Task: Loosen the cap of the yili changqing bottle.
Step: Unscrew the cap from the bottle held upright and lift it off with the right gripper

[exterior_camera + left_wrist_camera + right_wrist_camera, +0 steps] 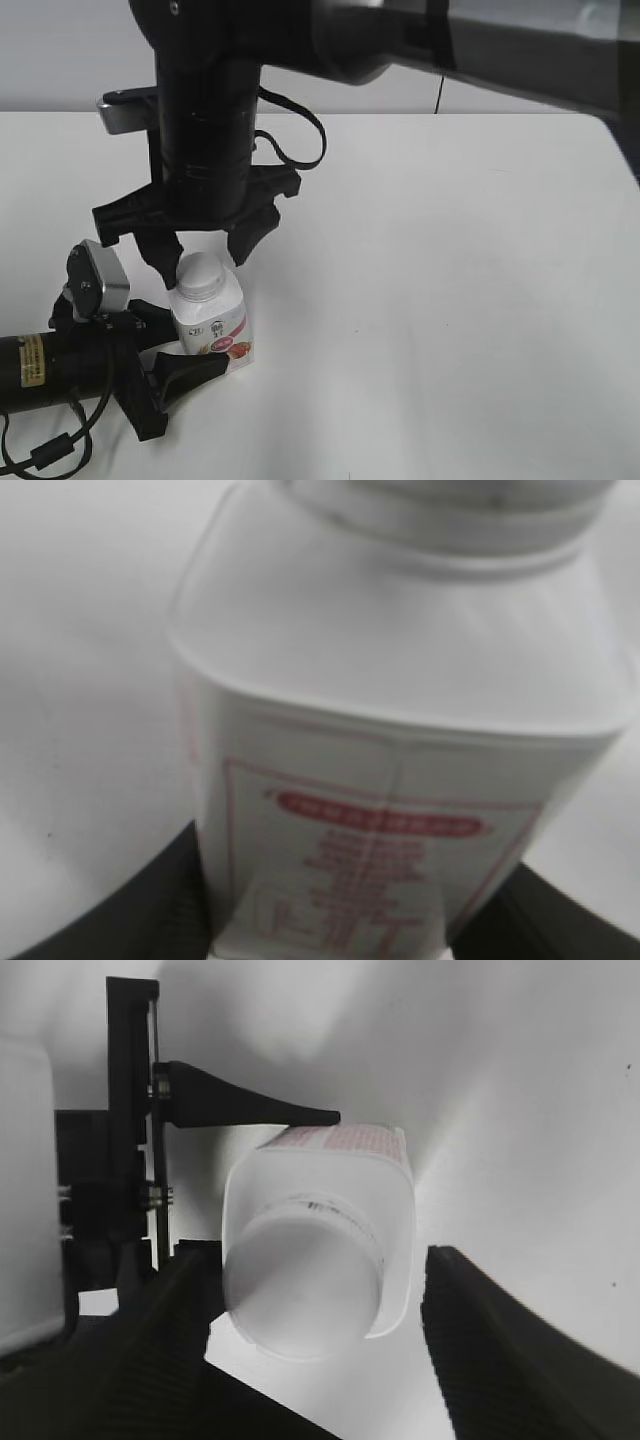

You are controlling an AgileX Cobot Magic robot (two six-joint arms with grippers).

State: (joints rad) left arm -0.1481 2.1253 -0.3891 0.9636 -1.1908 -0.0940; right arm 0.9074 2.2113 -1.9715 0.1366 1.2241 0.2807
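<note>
I am looking at a white table (pixel 450 300) that is carrying little besides the yili changqing bottle (pixel 210 325), which is standing upright near the front left with its cap (pixel 199 273) on. My left gripper (pixel 165 350) is lying low along the table and is grasping the bottle's lower body between its two fingers; one finger (pixel 250 1110) is pressing the labelled side, and the left wrist view is filling mostly with the bottle, its label (pixel 380 860) blurred beyond reading. My right gripper (pixel 205 250) is hanging straight above the cap with its jaws spread apart, one finger on each side of the cap and neither visibly touching it. The right arm's dark body and a looping cable (pixel 300 140) are blocking the table behind the bottle, and I am not able to make out the cap's rim ribs anywhere.
</note>
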